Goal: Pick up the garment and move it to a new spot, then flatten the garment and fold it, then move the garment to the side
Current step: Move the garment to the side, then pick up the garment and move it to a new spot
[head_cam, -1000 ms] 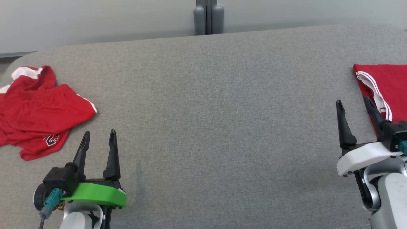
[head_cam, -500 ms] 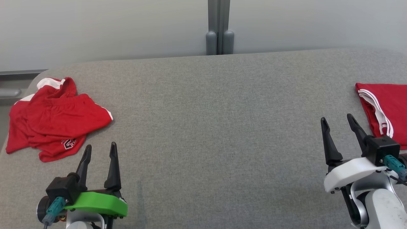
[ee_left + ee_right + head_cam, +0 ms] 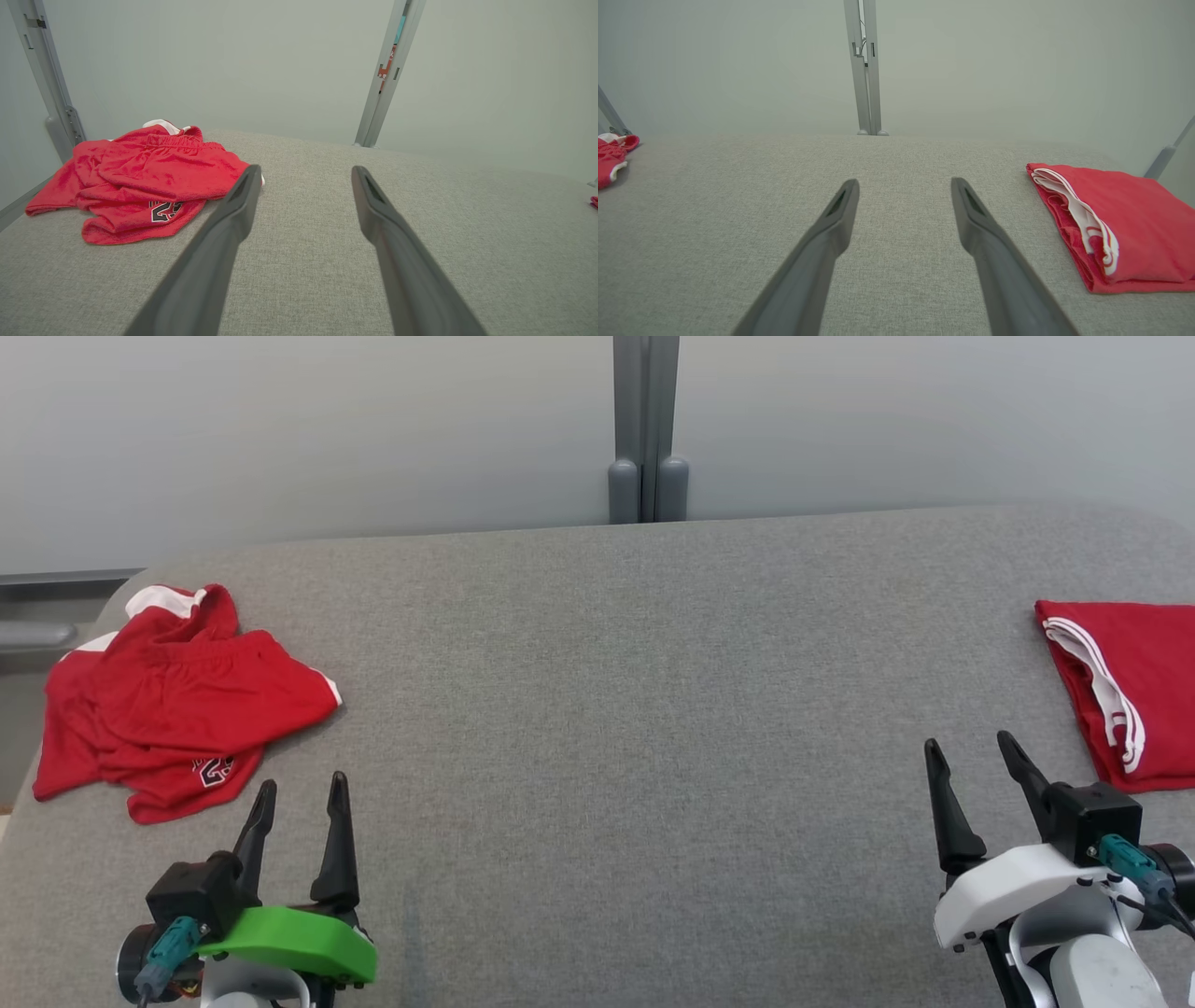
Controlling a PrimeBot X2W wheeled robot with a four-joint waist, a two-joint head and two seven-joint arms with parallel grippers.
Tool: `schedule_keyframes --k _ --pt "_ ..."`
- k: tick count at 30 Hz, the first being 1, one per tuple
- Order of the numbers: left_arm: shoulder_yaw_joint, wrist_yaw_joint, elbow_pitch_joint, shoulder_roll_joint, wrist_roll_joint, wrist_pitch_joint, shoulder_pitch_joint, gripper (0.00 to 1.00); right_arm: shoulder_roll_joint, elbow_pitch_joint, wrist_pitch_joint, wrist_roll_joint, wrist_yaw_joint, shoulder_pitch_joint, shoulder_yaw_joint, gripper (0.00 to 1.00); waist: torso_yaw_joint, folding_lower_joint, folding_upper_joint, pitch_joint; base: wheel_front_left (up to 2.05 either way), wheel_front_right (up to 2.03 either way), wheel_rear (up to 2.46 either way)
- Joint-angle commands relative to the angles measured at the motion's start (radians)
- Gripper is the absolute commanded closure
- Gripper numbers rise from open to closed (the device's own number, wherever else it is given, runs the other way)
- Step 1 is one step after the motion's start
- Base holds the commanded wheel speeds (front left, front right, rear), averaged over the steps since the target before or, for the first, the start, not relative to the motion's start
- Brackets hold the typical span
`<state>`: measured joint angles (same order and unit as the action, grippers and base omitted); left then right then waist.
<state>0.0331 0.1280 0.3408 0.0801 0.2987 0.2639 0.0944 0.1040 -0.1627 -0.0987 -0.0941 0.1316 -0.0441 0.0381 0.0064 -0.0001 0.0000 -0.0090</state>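
With left end effector and right end effector open, we think the soft, floppy shorts lift best by the waistband.

Printed number on crumpled garment, perhaps 23, half hidden.

Grey fabric surface, pale wall behind, grey post at the far edge, centre. Crumpled red garment with white trim and a dark number print lies at the far left, near the surface's edge. Folded red garment lies flat at the far right. Left gripper lower left, fingers spread, empty, just short of the crumpled garment. Right gripper lower right, fingers spread, empty, beside the folded garment.
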Motion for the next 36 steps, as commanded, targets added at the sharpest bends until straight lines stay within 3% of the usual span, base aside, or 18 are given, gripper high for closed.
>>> schedule_keyframes --k 1,19,36 --pt "0.002 0.003 0.008 0.011 0.007 0.0 0.019 0.0 -0.005 -0.002 -0.009 0.005 -0.002 0.015 0.002 0.0 -0.002 0.0001 0.0 -0.008 0.0 0.0 0.0" --pt "0.02 0.003 0.034 0.025 0.019 0.0 0.033 0.0 -0.031 -0.007 -0.024 0.016 -0.002 0.036 0.012 0.0 0.025 0.0001 0.0 -0.021 0.0 0.0 0.0" --pt "0.009 0.0 0.02 0.046 0.016 0.0 0.002 0.0 -0.048 -0.004 -0.034 0.007 -0.002 0.041 -0.002 0.0 0.248 0.0001 0.0 -0.028 0.0 0.0 0.0"
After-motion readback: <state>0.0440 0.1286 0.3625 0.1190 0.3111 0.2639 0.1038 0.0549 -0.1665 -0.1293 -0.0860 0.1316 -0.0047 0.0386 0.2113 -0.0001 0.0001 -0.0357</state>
